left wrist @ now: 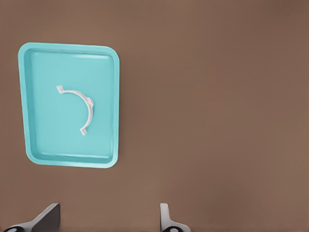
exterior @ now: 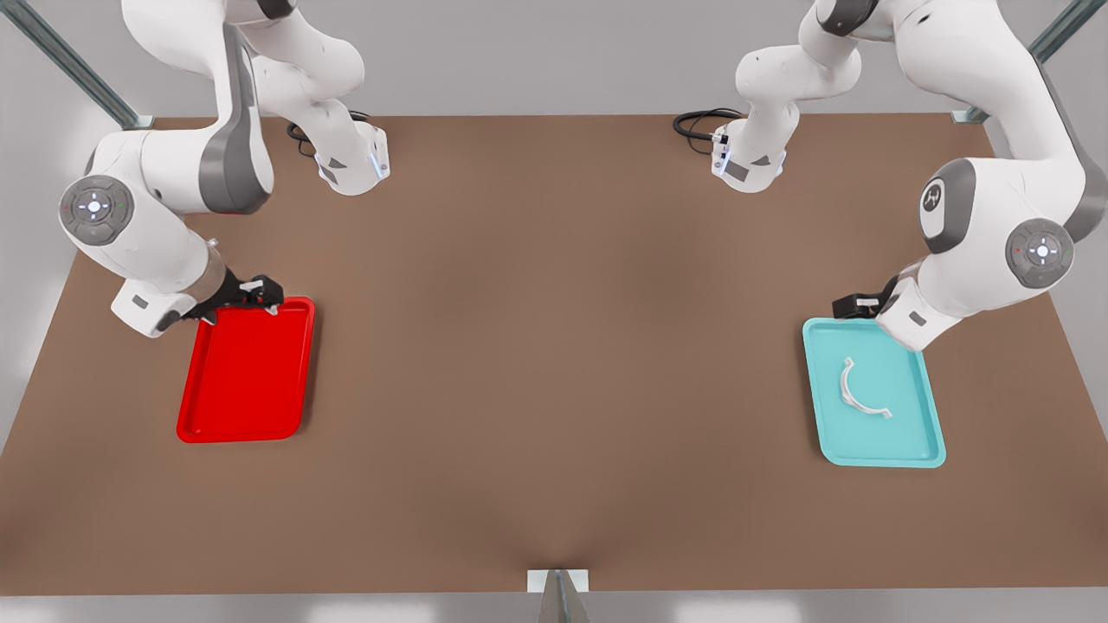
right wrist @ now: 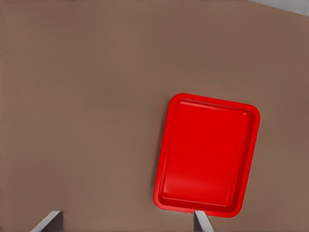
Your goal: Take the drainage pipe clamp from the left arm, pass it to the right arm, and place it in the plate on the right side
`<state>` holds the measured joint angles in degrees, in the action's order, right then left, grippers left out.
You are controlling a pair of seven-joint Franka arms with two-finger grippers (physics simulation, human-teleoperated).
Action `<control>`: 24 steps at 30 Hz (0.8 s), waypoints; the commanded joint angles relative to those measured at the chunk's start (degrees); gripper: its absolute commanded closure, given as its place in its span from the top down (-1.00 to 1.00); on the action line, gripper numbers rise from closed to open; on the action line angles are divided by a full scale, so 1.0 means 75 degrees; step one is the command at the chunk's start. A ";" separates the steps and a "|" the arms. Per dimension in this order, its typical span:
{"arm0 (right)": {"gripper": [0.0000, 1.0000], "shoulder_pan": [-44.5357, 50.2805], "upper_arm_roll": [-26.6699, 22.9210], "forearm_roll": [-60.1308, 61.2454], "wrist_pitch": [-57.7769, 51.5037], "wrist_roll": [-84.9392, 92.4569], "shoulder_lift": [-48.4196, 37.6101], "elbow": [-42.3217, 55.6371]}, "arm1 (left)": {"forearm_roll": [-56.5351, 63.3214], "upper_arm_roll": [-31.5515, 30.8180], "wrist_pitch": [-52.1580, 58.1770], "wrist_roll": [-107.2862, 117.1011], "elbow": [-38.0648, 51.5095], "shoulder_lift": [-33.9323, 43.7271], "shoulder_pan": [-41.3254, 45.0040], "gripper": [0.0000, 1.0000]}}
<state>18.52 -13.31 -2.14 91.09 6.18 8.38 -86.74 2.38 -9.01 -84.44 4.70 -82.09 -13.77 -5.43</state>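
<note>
The white drainage pipe clamp (exterior: 844,391) lies flat inside a teal tray (exterior: 909,437) at the front view's right. My left gripper (exterior: 853,305) hovers just beyond that tray's far edge, open and holding nothing. From the left wrist view, the clamp (left wrist: 90,102) rests mid-tray (left wrist: 48,142), well apart from the open left gripper (left wrist: 108,220). The red plate (exterior: 247,381) sits at the front view's left with nothing in it. Above its far corner is my right gripper (exterior: 260,292), open. In the right wrist view the plate (right wrist: 205,154) lies beside the open right gripper (right wrist: 126,221).
Both arm bases (exterior: 353,164) (exterior: 749,164) stand at the back of the brown table (exterior: 554,346), each with a black cable (exterior: 697,125) beside it. A small metal bracket (exterior: 558,581) sits at the middle of the front edge. Wide bare tabletop separates the two trays.
</note>
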 commanded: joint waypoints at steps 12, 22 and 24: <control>1.00 -0.0185 -0.0018 0.0414 0.0113 0.0055 -0.0016 -0.0106 | -0.0340 0.1916 -0.5112 0.2979 0.0011 -0.4058 -0.0342 1.00; 1.00 -0.0161 0.0005 0.0379 0.0043 0.0067 -0.0016 -0.0270 | -0.0364 0.1916 -0.7047 0.7752 -0.1547 -0.3941 -0.0448 1.00; 1.00 -0.0150 0.0017 0.0379 0.0043 0.0067 -0.0016 -0.0270 | -0.0340 0.1916 -0.7047 0.8280 -0.1547 -0.3941 -0.0436 1.00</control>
<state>17.36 -13.17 0.71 91.62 6.47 8.32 -88.81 -0.33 5.36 -132.51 33.23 -93.54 -43.43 -8.75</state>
